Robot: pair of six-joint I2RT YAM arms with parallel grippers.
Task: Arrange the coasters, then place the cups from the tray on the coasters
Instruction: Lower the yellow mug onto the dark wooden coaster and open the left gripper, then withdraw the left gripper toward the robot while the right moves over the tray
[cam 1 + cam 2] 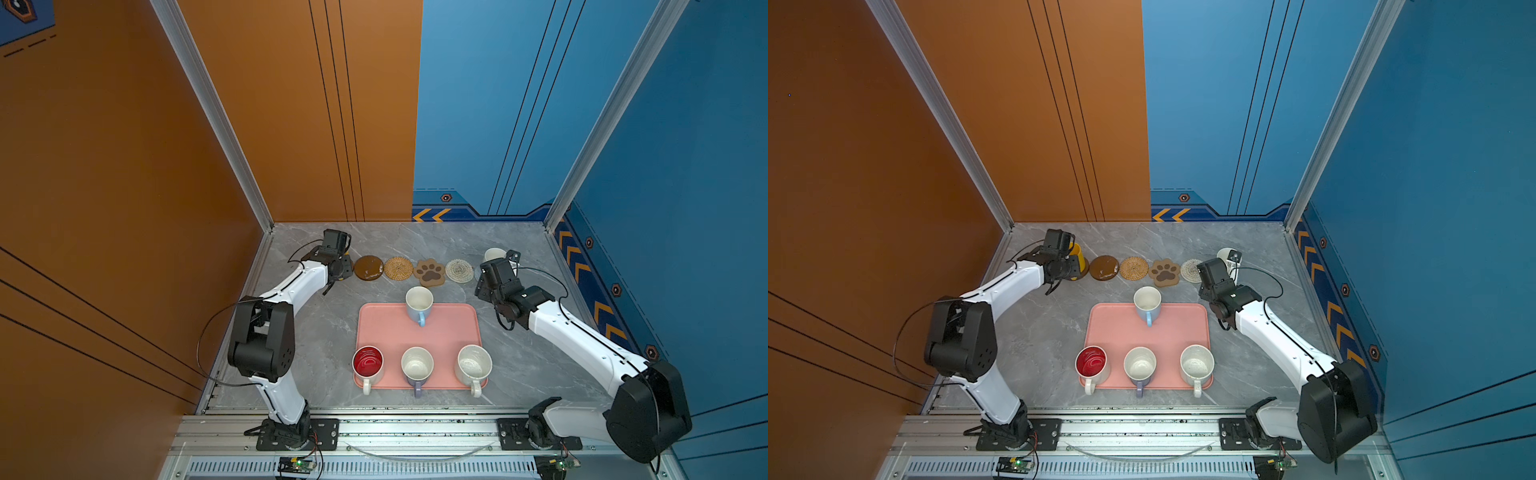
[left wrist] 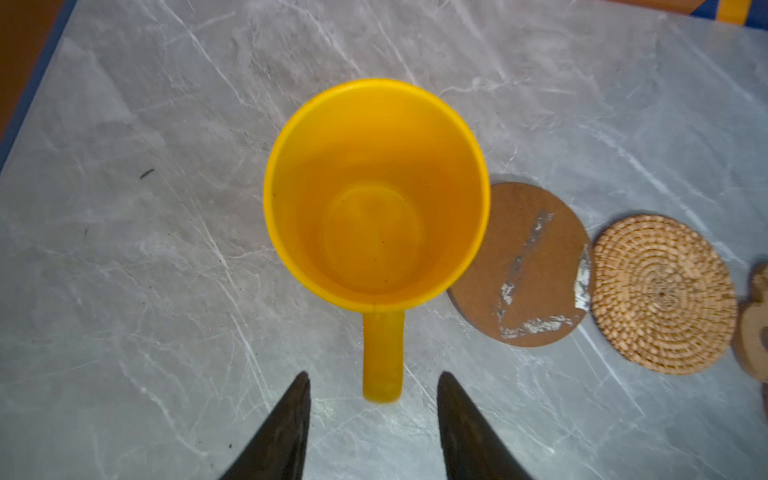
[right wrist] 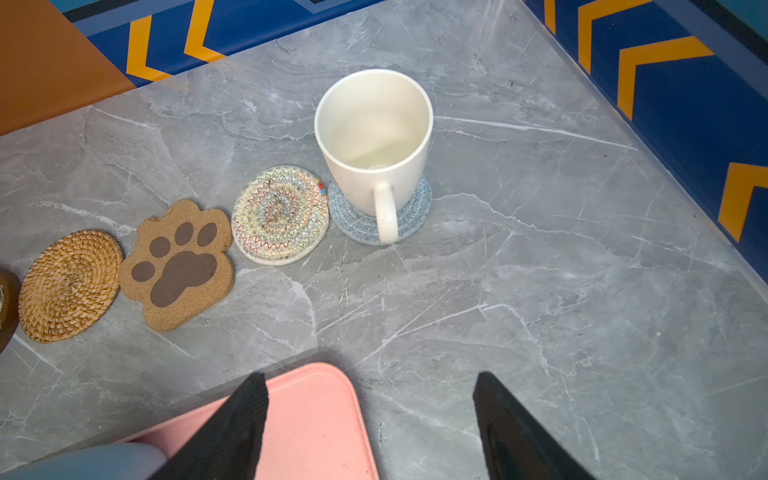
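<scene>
Occlusion first: yellow mug [image 2: 376, 195] mostly masked by the left wrist in both top views, only a strip of its wall showing. Its own body hides what it stands on; a brown sliver at its base in a top view may be the second dark disc. Light blue woven coaster [image 3: 357, 227] half covered by the plain white mug [image 3: 374, 137], upright on it, handle turned toward the right gripper [image 3: 370, 376]. That gripper's fingers stand wide apart, nothing between them, well back from the mug. Left gripper [image 2: 374, 376] fingers apart, flanking the tip of the yellow handle without touching it.

Row along the far side of the table, neighbours nearly touching:
- dark brown disc [image 2: 523, 266], flat, pale streaks across it
- tan woven round [image 2: 660, 293], coiled, rattan-like
- paw-shaped coaster [image 3: 178, 266], grainy cork, darker pads
- cream woven coaster [image 3: 280, 214], coloured zigzag stitching

Salmon-pink tray [image 1: 382, 332], smooth, rounded corners, low rim, nearer the arm bases. Four mugs upright on it: light blue mug [image 1: 419, 305] at the far edge; red-lined white mug [image 1: 368, 361], lavender mug [image 1: 417, 365] and speckled white mug [image 1: 473, 365] along the near edge, handles overhanging the rim.
</scene>
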